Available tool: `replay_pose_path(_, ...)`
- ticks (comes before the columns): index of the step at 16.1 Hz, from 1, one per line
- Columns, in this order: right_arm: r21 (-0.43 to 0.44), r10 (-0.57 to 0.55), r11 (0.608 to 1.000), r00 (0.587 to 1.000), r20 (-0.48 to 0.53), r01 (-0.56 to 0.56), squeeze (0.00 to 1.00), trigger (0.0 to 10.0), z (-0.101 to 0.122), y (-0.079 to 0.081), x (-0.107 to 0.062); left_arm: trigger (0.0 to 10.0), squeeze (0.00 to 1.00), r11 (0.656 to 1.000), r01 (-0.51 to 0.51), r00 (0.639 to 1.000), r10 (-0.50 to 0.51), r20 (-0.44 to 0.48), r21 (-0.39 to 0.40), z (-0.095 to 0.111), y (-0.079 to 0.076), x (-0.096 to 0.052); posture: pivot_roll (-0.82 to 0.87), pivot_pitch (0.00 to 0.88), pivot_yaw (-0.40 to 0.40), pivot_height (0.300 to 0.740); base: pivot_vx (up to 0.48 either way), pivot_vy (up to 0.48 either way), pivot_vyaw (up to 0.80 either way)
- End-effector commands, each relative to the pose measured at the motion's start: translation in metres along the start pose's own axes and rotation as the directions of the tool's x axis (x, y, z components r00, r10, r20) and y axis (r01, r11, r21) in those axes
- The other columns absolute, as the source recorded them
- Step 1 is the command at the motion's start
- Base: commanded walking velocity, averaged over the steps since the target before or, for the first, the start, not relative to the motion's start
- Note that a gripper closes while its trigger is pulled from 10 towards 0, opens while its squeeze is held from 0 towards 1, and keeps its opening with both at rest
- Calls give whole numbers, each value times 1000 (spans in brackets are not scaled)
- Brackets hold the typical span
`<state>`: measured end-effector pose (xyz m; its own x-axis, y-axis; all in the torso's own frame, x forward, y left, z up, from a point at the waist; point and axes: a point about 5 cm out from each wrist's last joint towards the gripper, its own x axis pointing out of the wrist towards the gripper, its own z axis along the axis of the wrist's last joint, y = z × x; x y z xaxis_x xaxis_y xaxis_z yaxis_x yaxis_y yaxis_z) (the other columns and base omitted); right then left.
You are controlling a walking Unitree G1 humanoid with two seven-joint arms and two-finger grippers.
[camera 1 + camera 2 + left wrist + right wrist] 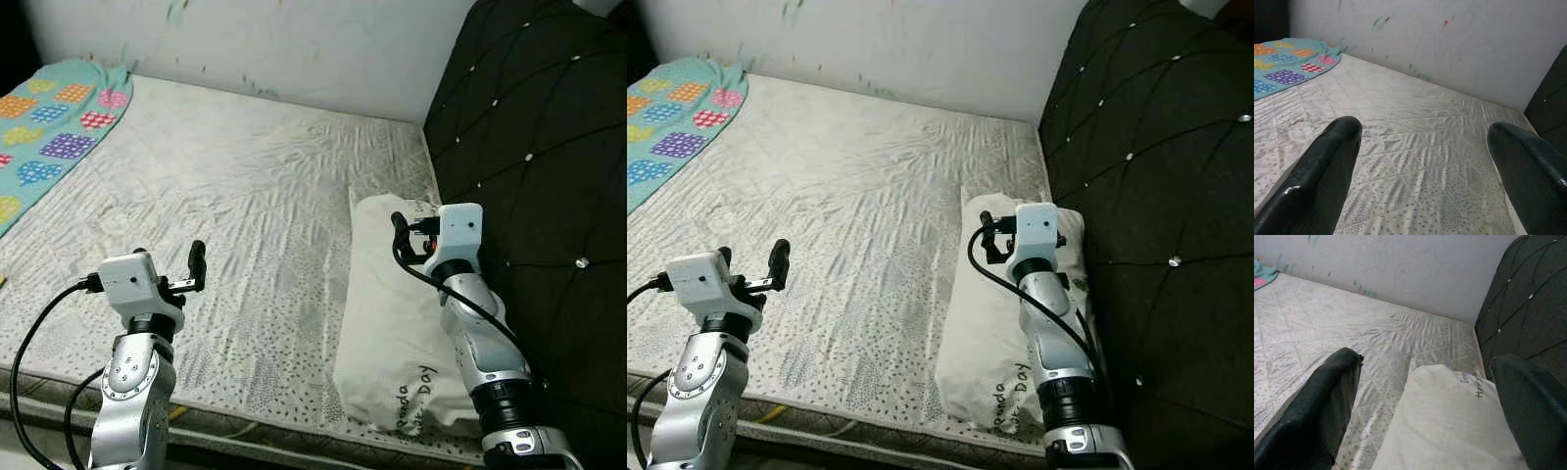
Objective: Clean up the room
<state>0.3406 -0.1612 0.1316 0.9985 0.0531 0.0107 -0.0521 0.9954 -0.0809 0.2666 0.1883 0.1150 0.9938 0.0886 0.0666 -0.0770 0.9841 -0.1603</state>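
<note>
One pillow (392, 323), one blanket (49, 127), two end effectors spread wide

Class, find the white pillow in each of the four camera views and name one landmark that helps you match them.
Left eye view: white pillow lower right, against the black headboard.
Right eye view: lower centre-right, under the right gripper.
Left wrist view: a sliver at lower right, beside the right finger.
Right wrist view: low, between the two fingers.
Shared landmark: the tufted black headboard.

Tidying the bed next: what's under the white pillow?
The pillow lies on the bare mattress, beside the black headboard. Anything beneath it is covered.
</note>
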Motion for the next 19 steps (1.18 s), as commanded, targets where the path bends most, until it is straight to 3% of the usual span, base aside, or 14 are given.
replay_pose_path(1, -9, -5, 1000, 1000, 9, 5, 0, 10000, 3, -2, 0, 10000, 0, 1000, 15, 1000, -15, -6, 6, 1, -4, 2, 9, 0, -77, 740, 0, 0, 0)
replay_pose_path(19, -9, -5, 1000, 1000, 9, 5, 0, 10000, 3, -2, 0, 10000, 0, 1000, 15, 1000, -15, -6, 6, 1, -4, 2, 9, 0, -77, 740, 0, 0, 0)
